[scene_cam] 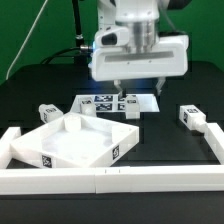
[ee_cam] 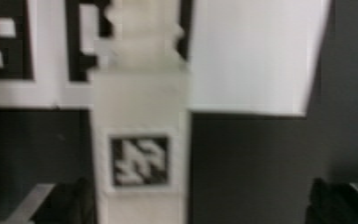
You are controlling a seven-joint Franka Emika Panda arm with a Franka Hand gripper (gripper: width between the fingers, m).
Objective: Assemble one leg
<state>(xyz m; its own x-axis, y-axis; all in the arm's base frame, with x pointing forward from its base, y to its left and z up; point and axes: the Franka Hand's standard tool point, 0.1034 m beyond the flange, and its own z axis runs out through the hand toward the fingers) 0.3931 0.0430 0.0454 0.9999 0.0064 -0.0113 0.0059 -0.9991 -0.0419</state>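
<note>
You are seeing an early stage: your gripper (scene_cam: 128, 91) is hanging wide open, holding nothing, over a leg (ee_cam: 140, 112) lying beside the marker board (scene_cam: 98, 103). The tabletop (scene_cam: 30, 150) is waiting nearby, seemingly legless.

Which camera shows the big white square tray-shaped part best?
The exterior view: the whole white square part sits there, raised rim in full sight. The wrist view shows none of it, only a blurred close-up around a black-and-white tag.

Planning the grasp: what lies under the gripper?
Beneath the gripper lies a tagged white leg, reaching the marker board. What the leg covers is hidden.
</note>
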